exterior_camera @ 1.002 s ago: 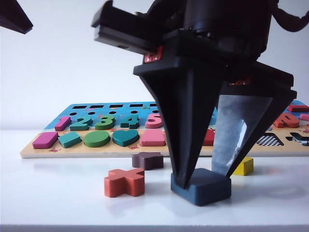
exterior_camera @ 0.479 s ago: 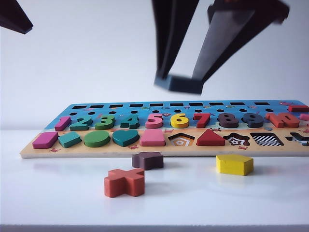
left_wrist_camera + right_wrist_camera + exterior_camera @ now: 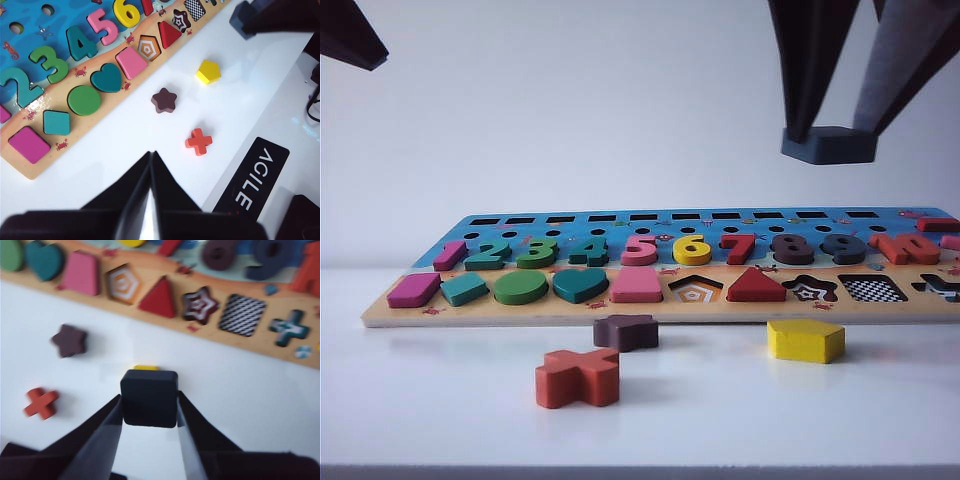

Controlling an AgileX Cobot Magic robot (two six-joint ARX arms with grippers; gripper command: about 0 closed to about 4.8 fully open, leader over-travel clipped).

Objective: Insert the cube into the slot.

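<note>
My right gripper (image 3: 830,135) is shut on the cube (image 3: 828,146), a dark navy square block, and holds it high in the air at the right of the exterior view. In the right wrist view the cube (image 3: 149,385) sits clamped between the two fingers of my right gripper (image 3: 149,407), above the white table in front of the board. The slot (image 3: 877,289), a checkerboard square recess (image 3: 242,315), lies open near the right end of the wooden puzzle board (image 3: 520,316). My left gripper (image 3: 151,155) hangs shut and empty over the table, away from the board.
A yellow pentagon block (image 3: 805,340), a dark purple star block (image 3: 626,331) and an orange cross block (image 3: 578,377) lie loose on the table before the board. Star-shaped (image 3: 200,305) and pentagon (image 3: 123,284) recesses flank a red triangle left of the slot.
The right gripper has lifted the cube off the table and carried it up and to the right. The left arm has not moved.
</note>
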